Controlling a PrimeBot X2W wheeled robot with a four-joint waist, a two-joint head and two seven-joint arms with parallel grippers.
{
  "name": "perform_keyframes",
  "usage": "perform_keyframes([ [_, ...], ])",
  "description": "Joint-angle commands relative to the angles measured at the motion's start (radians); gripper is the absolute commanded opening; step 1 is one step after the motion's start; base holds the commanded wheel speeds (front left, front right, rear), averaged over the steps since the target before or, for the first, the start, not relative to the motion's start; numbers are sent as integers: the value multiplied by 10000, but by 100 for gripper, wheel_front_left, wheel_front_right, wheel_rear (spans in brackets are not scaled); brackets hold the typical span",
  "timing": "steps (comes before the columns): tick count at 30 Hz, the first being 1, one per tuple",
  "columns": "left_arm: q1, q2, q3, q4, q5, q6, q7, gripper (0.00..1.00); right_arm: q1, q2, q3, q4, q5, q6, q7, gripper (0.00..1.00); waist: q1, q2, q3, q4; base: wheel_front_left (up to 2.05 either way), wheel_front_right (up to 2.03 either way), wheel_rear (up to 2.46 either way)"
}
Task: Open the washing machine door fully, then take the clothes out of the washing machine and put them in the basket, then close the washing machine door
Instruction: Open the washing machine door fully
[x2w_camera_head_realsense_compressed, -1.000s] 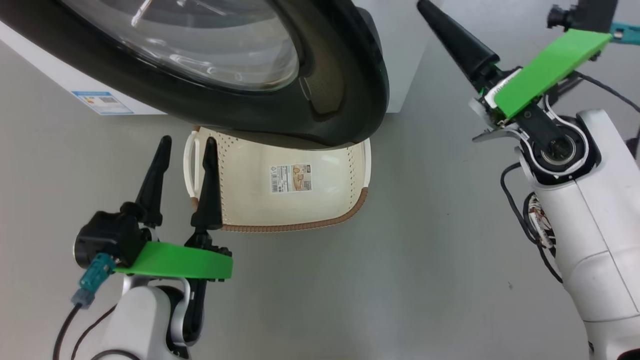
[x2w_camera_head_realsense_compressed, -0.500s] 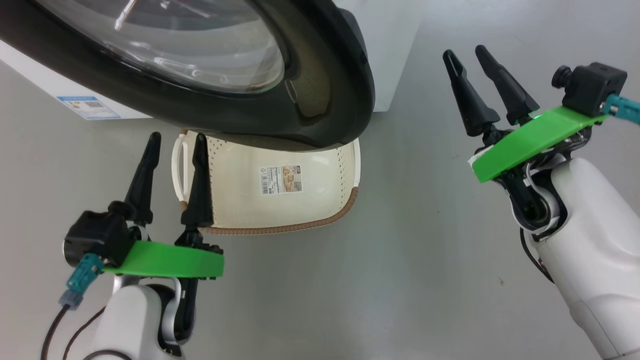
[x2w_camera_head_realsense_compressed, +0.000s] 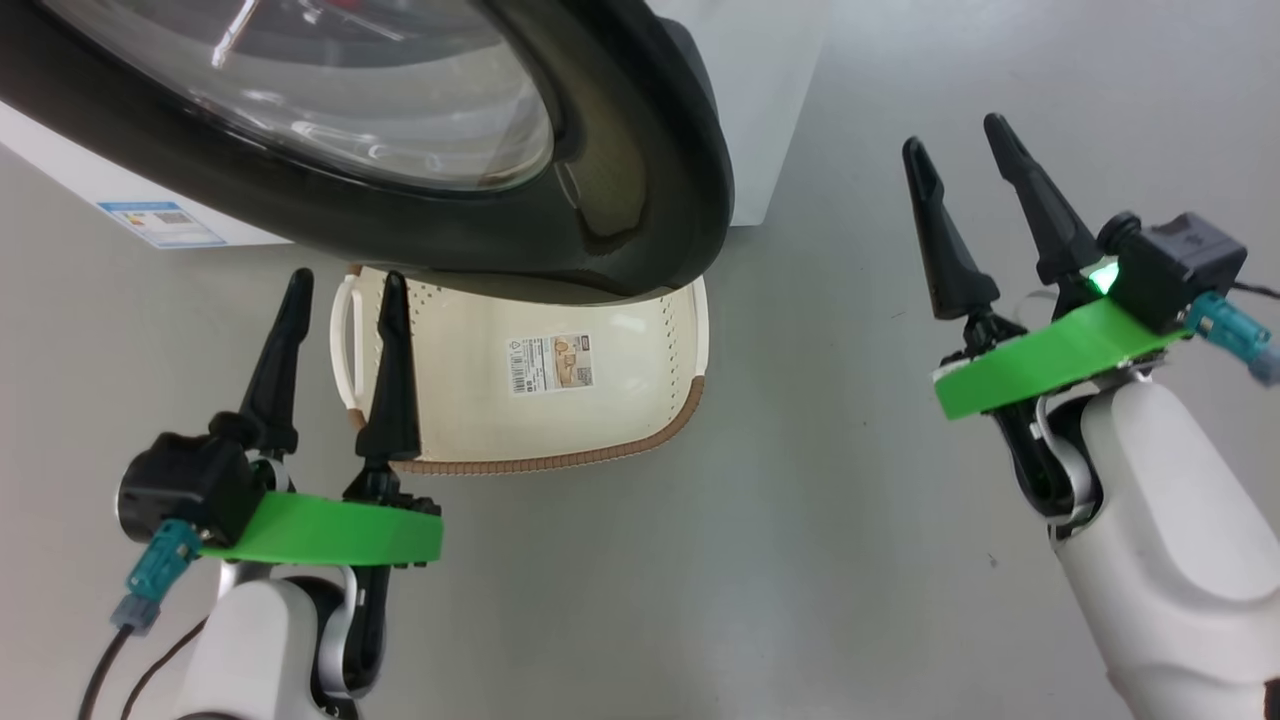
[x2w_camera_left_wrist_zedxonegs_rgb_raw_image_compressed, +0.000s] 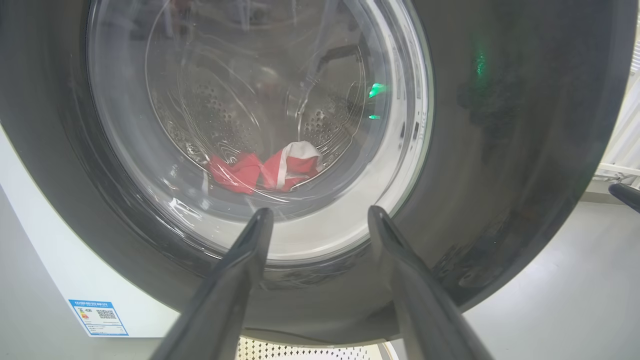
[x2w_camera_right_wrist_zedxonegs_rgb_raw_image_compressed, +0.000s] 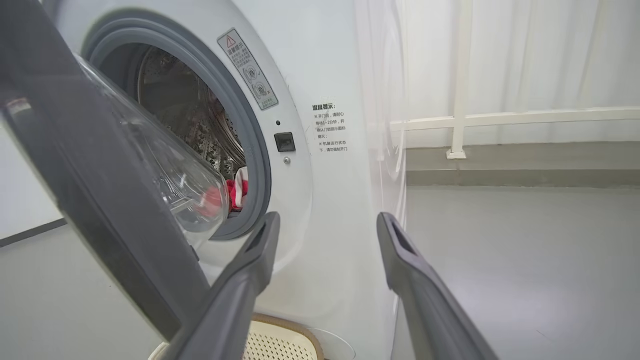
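Note:
The washing machine door (x2w_camera_head_realsense_compressed: 640, 200), with its black rim and glass bowl, stands partly open and hangs over the basket (x2w_camera_head_realsense_compressed: 600, 420). The cream basket sits on the floor with nothing in it but its label. Red and white clothes (x2w_camera_left_wrist_zedxonegs_rgb_raw_image_compressed: 250, 172) lie in the steel drum, seen through the door glass and past the grey ring (x2w_camera_right_wrist_zedxonegs_rgb_raw_image_compressed: 252, 150) as clothes (x2w_camera_right_wrist_zedxonegs_rgb_raw_image_compressed: 239, 192). My left gripper (x2w_camera_head_realsense_compressed: 345, 280) is open at the basket's left handle, facing the door (x2w_camera_left_wrist_zedxonegs_rgb_raw_image_compressed: 500, 150). My right gripper (x2w_camera_head_realsense_compressed: 955, 135) is open and holds nothing, right of the door and apart from it. The washing machine (x2w_camera_right_wrist_zedxonegs_rgb_raw_image_compressed: 330, 210) is white.
Grey floor spreads to the right and front of the machine. A white rail (x2w_camera_right_wrist_zedxonegs_rgb_raw_image_compressed: 500, 120) and pale curtain stand along the far wall. A blue sticker (x2w_camera_head_realsense_compressed: 160, 222) marks the machine's lower front. The right arm's fingertip (x2w_camera_left_wrist_zedxonegs_rgb_raw_image_compressed: 625, 192) shows at the left wrist view's edge.
My right gripper has swung down and back from beside the door's edge to the right side, fingers now pointing up. The head camera has shifted slightly. The left gripper holds its place.

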Motion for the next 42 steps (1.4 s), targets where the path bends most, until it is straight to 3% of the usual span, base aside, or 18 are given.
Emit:
perform_keyframes([
  [1,126,189,354,-333,95,13,-76,100,322,173,0,-429,-352,65,-74,100,0,0,-8,-23,0,0,0],
  [7,157,189,379,-418,105,-2,-76,100,943,492,-491,-1633,-1632,65,-81,100,0,0,23,-42,0,0,0],
  [18,327,189,345,-579,-98,85,-76,100,2216,842,-892,-3041,-2647,65,-82,100,0,0,31,68,0,0,0],
  [42,370,189,278,-494,-16,-40,-76,100,2798,937,-870,-3415,-2515,65,-83,100,0,0,69,87,0,0,0],
])
